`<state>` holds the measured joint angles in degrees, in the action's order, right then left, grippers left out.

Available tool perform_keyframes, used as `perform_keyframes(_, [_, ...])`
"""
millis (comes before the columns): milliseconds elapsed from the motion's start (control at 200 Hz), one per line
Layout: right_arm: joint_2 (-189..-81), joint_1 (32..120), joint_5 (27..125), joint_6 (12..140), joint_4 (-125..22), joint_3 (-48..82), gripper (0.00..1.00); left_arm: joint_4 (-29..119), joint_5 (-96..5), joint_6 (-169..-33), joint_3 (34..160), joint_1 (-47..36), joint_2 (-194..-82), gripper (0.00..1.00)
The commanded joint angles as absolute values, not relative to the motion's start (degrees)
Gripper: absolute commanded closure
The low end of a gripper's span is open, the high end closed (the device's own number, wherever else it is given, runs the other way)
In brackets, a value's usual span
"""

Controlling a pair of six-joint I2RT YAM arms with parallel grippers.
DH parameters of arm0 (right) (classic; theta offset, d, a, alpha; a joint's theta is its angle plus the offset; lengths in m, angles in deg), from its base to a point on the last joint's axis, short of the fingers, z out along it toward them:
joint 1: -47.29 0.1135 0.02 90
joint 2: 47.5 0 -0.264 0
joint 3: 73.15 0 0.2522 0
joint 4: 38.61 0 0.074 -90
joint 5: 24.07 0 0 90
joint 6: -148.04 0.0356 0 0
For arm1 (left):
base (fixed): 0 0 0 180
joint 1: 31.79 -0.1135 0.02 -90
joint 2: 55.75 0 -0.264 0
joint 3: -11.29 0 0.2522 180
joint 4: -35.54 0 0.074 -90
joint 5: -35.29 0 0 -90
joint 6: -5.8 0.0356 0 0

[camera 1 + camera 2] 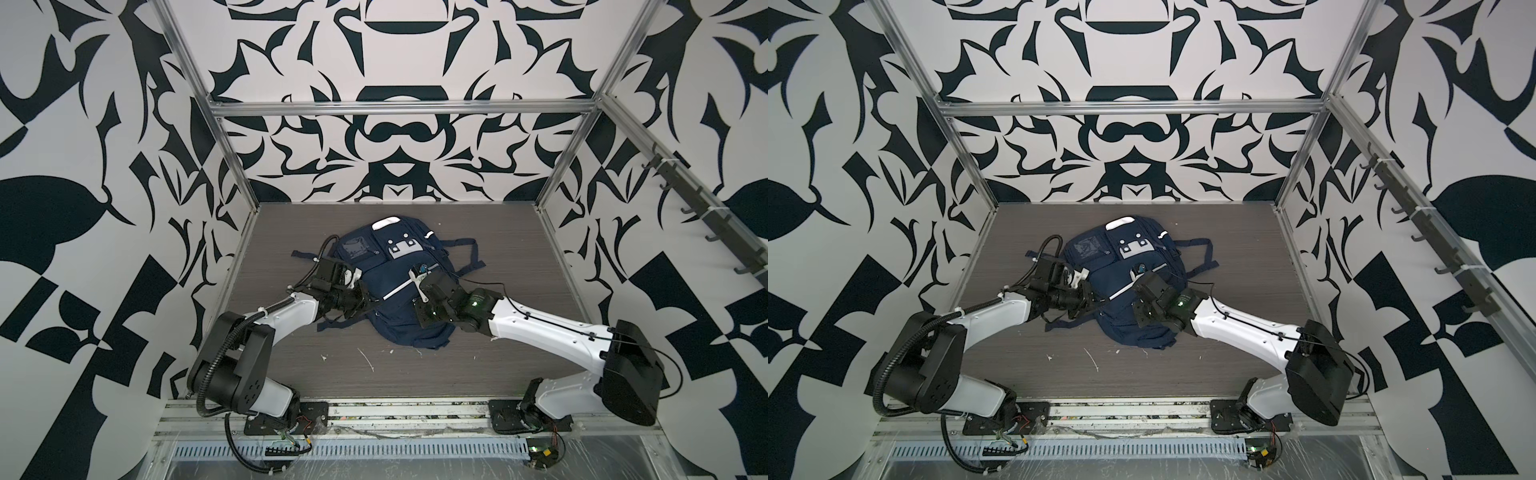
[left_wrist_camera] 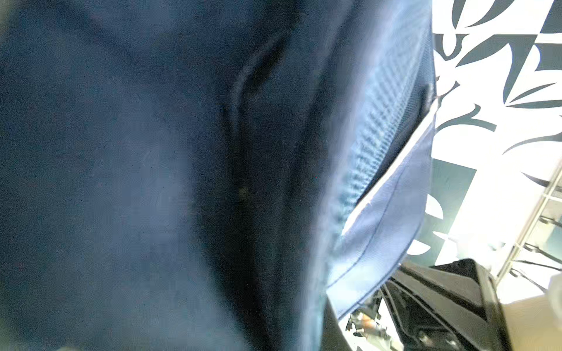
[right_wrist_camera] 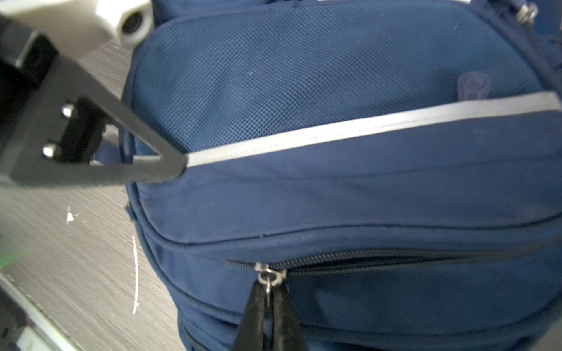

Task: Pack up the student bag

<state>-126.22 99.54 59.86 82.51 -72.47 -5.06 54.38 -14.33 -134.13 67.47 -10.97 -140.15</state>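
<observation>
The navy student bag (image 1: 388,272) (image 1: 1121,286) lies flat in mid-table, front pockets up. My right gripper (image 3: 269,288) is shut on the metal zipper pull (image 3: 269,278) of a pocket on the bag's near end. The zip gapes a little beside the slider (image 3: 380,258). In the right wrist view my left gripper (image 3: 179,165) shows its tips pinched together on the bag's side, at the end of the grey reflective stripe (image 3: 334,127). It reaches the bag's left edge in both top views (image 1: 368,300) (image 1: 1090,296). Blurred navy fabric (image 2: 121,152) fills the left wrist view and hides the jaws.
Dark straps (image 1: 471,253) trail off the bag to the right and left. The grey wood-grain table (image 1: 523,257) has white scuffs (image 1: 368,359) near its front. Metal frame posts stand at the back corners, and a rail of hooks (image 1: 685,199) runs along the right wall.
</observation>
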Motion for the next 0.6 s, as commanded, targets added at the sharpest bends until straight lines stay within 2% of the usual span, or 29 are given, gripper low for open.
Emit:
perform_keyframes(0, [-120.56,100.73,61.18,82.27,-74.97,-5.97,1.0,68.55,-20.7,-119.91,74.46,-16.05,-140.46,1.0])
perform_keyframes(120, [-119.07,100.73,61.11,80.7,-78.0,-7.06,1.0,81.82,-25.46,-107.51,82.26,-17.02,-143.75,1.0])
perform_keyframes(255, [-116.12,99.47,57.77,77.9,-81.53,-9.38,1.0,85.28,-27.22,-103.69,85.83,-17.42,-145.26,1.0])
perform_keyframes(445, [-111.45,88.09,61.0,74.36,-82.53,-11.83,1.0,87.08,-27.59,-101.24,86.98,-17.54,-145.66,1.0])
perform_keyframes(595, [-112.49,82.1,62.98,69.65,-82.86,-10.45,1.0,89.13,-28.29,-98.83,87.05,-17.7,-145.23,1.0])
